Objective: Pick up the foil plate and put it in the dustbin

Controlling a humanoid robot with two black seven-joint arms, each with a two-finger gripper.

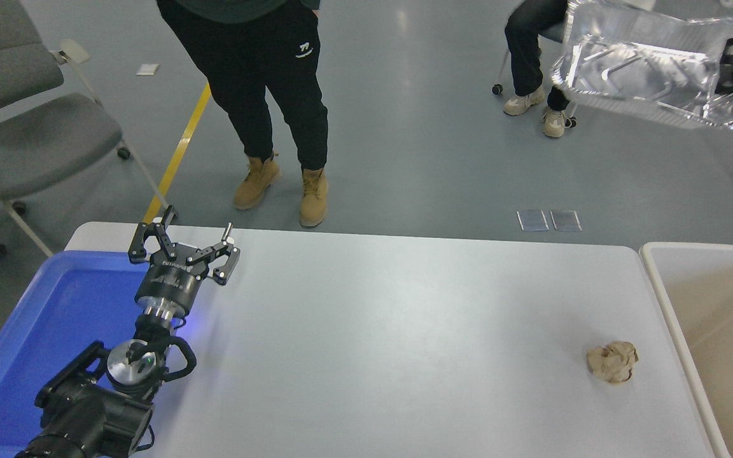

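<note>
In the head view, we are holding the foil plate (pixel 646 70) high at the upper right of the frame, our right end effector (pixel 732 67) clamping its right rim. The dustbin (pixel 659 280) is waiting at the lower right edge. We should probably release only above its opening. Our left end effector (pixel 185 245) is resting wide open at the lower left, over the blue tray (pixel 55 318).
</note>
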